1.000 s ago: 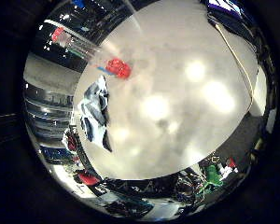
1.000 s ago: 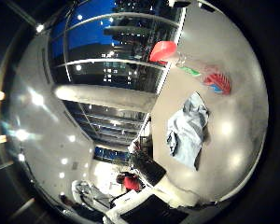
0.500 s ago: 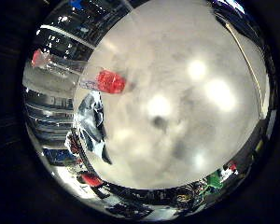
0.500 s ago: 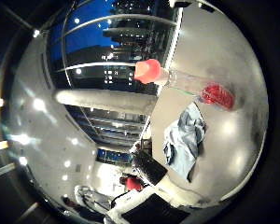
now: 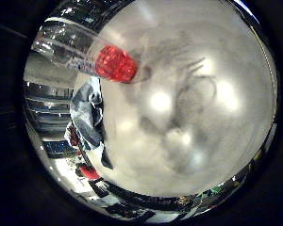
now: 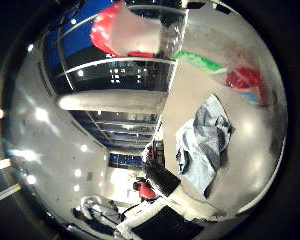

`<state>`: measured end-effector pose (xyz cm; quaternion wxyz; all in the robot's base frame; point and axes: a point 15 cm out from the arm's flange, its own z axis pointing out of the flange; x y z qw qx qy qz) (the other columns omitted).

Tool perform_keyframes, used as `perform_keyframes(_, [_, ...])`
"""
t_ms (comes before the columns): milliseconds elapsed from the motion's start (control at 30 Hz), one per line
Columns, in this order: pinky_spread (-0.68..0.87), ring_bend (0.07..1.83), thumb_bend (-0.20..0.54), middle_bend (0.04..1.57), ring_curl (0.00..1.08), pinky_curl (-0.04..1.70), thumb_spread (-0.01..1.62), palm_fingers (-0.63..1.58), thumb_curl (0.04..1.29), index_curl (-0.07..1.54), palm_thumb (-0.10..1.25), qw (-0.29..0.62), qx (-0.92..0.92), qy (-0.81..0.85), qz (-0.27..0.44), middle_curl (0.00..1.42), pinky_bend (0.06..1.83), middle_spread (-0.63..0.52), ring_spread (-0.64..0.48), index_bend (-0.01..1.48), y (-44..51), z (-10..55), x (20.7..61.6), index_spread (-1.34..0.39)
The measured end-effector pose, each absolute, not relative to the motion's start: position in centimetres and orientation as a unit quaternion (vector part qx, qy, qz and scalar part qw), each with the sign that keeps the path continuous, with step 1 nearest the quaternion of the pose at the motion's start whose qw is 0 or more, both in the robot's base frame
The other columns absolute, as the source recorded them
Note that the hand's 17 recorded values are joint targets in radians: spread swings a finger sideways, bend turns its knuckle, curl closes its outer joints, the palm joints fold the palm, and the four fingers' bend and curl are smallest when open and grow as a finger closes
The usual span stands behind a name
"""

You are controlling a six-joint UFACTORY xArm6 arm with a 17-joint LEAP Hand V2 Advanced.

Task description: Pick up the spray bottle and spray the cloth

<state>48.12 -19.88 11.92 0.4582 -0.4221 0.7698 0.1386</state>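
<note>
Pale and glossy, the table (image 5: 217,155) fills the little finger side view and carries soft light reflections. Near one edge stands the spray bottle (image 5: 92,54), its clear body showing red liquid at the base, while the thumb side view shows its red trigger head (image 6: 122,32) large and close to the palm. Just beside the bottle, along the same edge, lies the crumpled blue-grey cloth (image 6: 202,142). No fingers appear in either view, so their state cannot be told.
</note>
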Motion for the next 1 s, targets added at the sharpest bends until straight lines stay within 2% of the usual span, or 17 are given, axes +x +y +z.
perform_keyframes(167, [0.35,0.35,-0.022,0.25,0.26,0.3,1.04,0.14,0.29,0.26,0.51,0.453,-0.439,0.765,0.126,0.34,0.41,0.12,0.16,0.16,-18.5,11.4,51.9,-0.16])
perform_keyframes(267, [0.31,0.49,-0.014,0.34,0.29,0.28,1.04,0.4,0.3,0.26,0.56,0.455,-0.448,0.761,0.113,0.37,0.41,0.06,0.09,0.15,-18.5,12.0,53.9,-0.17])
perform_keyframes(333, [0.13,0.72,-0.008,0.48,0.36,0.3,1.03,0.8,0.31,0.26,0.62,0.457,-0.451,0.76,0.101,0.42,0.49,-0.03,-0.03,0.16,-18.6,12.4,55.1,-0.23])
perform_keyframes(400, [-0.14,0.84,-0.01,0.61,0.41,0.34,1.02,1.14,0.32,0.29,0.68,0.456,-0.45,0.763,0.087,0.49,0.66,-0.12,-0.14,0.23,-18.9,12.5,56.1,-0.33])
perform_keyframes(433, [-0.2,0.87,-0.014,0.64,0.43,0.36,1.02,1.13,0.32,0.31,0.69,0.455,-0.452,0.764,0.079,0.51,0.68,-0.14,-0.16,0.25,-19.1,12.6,56.7,-0.34])
perform_keyframes(467, [-0.25,0.91,0.004,0.72,0.46,0.4,1.01,1.31,0.34,0.36,0.75,0.454,-0.456,0.762,0.074,0.55,0.76,-0.15,-0.18,0.36,-19.0,12.8,57.4,-0.37])
perform_keyframes(533, [-0.3,1.04,0.007,0.88,0.52,0.48,0.99,1.31,0.36,0.49,0.85,0.456,-0.465,0.755,0.07,0.63,0.92,-0.18,-0.22,0.61,-18.4,13.3,58.4,-0.4])
perform_keyframes(633, [-0.29,1.19,0.025,1.05,0.58,0.58,0.95,1.27,0.41,0.63,0.98,0.46,-0.475,0.747,0.07,0.72,1.09,-0.19,-0.23,0.82,-17.5,13.9,59.1,-0.4])
perform_keyframes(733, [-0.25,1.32,0.004,1.21,0.65,0.71,0.89,1.13,0.49,0.77,1.08,0.465,-0.48,0.74,0.076,0.79,1.24,-0.18,-0.22,1.0,-16.8,14.5,59.0,-0.35])
perform_keyframes(1000, [-0.19,1.39,-0.014,1.32,0.73,0.93,0.68,1.03,0.66,0.89,1.13,0.507,-0.516,0.683,0.1,0.84,1.28,-0.16,-0.23,1.12,-12.9,21.8,58.0,-0.28])
